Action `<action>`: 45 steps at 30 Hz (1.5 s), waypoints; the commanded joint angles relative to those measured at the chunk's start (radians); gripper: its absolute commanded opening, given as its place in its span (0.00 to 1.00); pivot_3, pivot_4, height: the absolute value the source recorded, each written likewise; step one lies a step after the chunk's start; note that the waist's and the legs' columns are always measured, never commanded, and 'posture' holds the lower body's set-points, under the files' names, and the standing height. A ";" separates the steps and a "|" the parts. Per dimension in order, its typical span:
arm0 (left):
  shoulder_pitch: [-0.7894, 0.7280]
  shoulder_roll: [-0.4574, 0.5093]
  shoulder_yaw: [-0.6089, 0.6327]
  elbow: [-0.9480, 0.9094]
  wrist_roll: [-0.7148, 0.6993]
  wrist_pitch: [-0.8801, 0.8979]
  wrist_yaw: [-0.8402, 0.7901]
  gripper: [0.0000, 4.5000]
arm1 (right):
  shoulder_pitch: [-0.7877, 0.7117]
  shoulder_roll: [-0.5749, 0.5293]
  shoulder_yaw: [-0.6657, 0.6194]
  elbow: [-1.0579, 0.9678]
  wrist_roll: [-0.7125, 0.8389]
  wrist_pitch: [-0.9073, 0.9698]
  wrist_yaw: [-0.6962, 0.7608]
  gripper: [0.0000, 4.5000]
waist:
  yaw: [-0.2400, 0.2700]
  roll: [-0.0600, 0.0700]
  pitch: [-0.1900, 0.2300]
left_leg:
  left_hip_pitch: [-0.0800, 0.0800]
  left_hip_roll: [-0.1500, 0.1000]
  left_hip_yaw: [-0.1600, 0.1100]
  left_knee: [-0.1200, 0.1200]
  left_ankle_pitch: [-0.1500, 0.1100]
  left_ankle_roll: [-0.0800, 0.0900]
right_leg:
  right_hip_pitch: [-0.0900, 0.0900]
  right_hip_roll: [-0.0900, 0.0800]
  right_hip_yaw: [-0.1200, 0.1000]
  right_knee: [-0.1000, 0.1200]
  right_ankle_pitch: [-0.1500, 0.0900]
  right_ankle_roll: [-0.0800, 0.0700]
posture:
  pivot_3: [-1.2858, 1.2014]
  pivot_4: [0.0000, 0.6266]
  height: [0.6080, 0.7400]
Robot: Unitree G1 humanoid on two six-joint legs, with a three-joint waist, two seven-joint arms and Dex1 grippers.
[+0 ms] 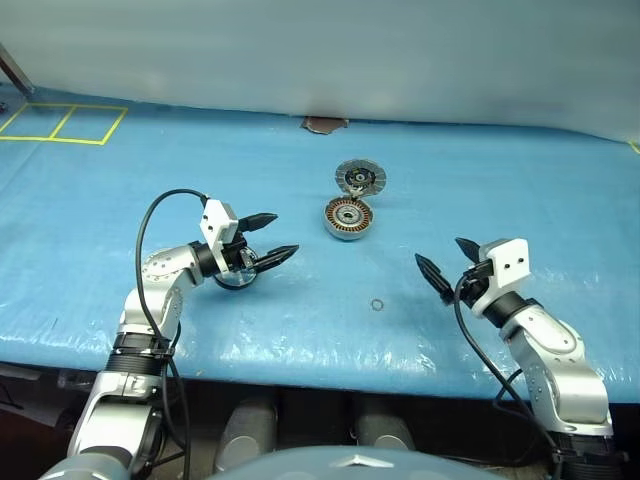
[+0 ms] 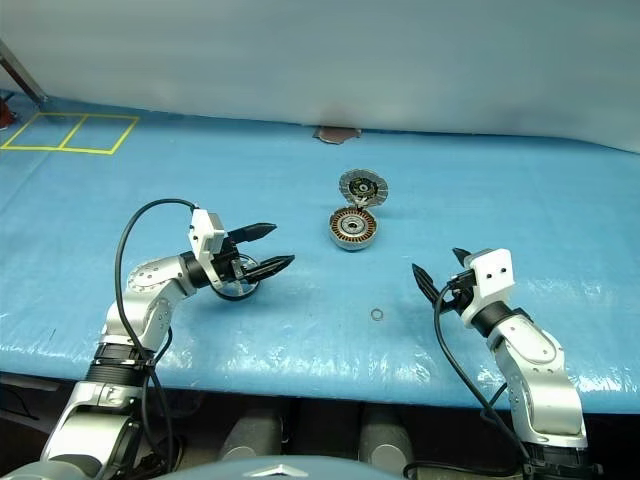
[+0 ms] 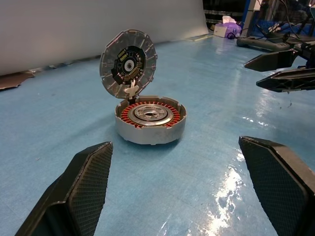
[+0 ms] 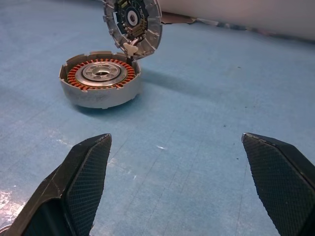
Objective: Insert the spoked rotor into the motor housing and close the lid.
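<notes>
Standing open on the blue table (image 1: 500,180), the motor housing (image 1: 349,218) had its lid (image 1: 360,178) raised behind it. Both wrist views revealed the copper winding ring; the head views showed the left gripper (image 1: 274,238) and right gripper (image 1: 448,262) spread wide, empty, with the spoked rotor (image 2: 236,285) beneath the left one.

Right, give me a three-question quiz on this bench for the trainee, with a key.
1. True or false: the lid is shut down on the motor housing.
2. Where is the small loose ring? A) inside the housing. B) on the blue table cover, between the two grippers. C) held in the right gripper.
3. Fill in: the fingers of the left gripper and of the right gripper both stand ___, holding nothing.

Key:
1. False. The lid stands raised at the housing's far edge.
2. B.
3. Open.
</notes>
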 commanded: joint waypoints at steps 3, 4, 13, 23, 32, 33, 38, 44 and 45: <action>-0.012 0.005 0.010 -0.026 -0.003 -0.021 0.003 1.00 | -0.022 -0.008 0.003 -0.014 -0.003 -0.015 0.004 0.99 | 0.000 0.000 0.000 | 0.000 0.000 0.000 0.000 0.000 0.000 | 0.000 0.000 0.000 0.000 0.000 0.000 | 0.52 0.24 1.00; -0.009 0.006 0.010 -0.029 -0.003 -0.021 0.004 1.00 | -0.023 -0.009 0.005 -0.012 -0.006 -0.015 0.003 0.99 | 0.000 0.000 0.000 | 0.000 0.000 0.000 0.000 0.000 0.000 | 0.000 0.000 0.000 0.000 0.000 0.000 | 0.52 0.24 1.00; -0.004 0.006 0.018 -0.037 0.001 -0.030 0.023 1.00 | -0.035 -0.053 0.054 -0.016 -0.085 0.044 -0.010 0.99 | 0.000 0.000 0.000 | 0.000 0.000 0.000 0.000 0.000 0.000 | 0.000 0.000 0.000 0.000 0.000 0.000 | 0.52 0.24 1.00; 0.020 0.003 0.019 -0.047 0.003 -0.032 0.047 1.00 | -0.291 -0.348 0.356 -0.062 -0.270 0.232 0.212 0.99 | -0.013 0.000 0.000 | 0.001 0.000 0.001 0.002 0.000 0.000 | 0.000 0.000 0.000 0.001 0.000 0.001 | 0.52 0.24 1.00; 0.048 0.010 0.029 -0.073 -0.002 -0.035 0.066 1.00 | -0.636 -0.335 0.605 0.117 -0.379 0.192 0.417 0.99 | -0.009 -0.001 0.000 | -0.002 -0.001 -0.001 0.001 0.000 0.001 | 0.000 0.000 0.000 -0.002 0.004 0.007 | 0.52 0.24 1.00; 0.053 0.010 0.029 -0.078 -0.003 -0.034 0.069 1.00 | -0.663 -0.324 0.622 0.143 -0.389 0.182 0.431 0.99 | -0.010 -0.001 0.000 | -0.002 -0.001 -0.001 0.001 0.000 0.001 | 0.000 -0.001 -0.001 -0.002 0.004 0.007 | 0.52 0.24 1.00; 0.083 0.010 0.032 -0.104 -0.007 -0.028 0.086 1.00 | -0.785 -0.279 0.699 0.306 -0.459 0.111 0.496 0.99 | -0.013 0.000 0.000 | -0.002 -0.001 -0.001 0.001 0.000 0.000 | -0.001 0.000 -0.001 -0.001 0.005 0.007 | 0.52 0.24 1.00; 0.110 0.011 0.038 -0.122 -0.012 -0.025 0.102 1.00 | -0.905 -0.232 0.747 0.429 -0.515 0.041 0.574 0.99 | -0.015 0.000 0.000 | -0.002 -0.001 -0.001 0.001 0.001 0.000 | -0.001 0.000 -0.001 -0.001 0.006 0.006 | 0.52 0.24 1.00; 0.113 0.010 0.039 -0.124 -0.012 -0.024 0.104 1.00 | -0.929 -0.218 0.750 0.455 -0.521 0.029 0.582 0.99 | -0.017 0.000 0.000 | -0.002 -0.001 -0.001 0.001 0.001 0.000 | -0.001 0.000 0.000 -0.001 0.006 0.005 | 0.52 0.24 1.00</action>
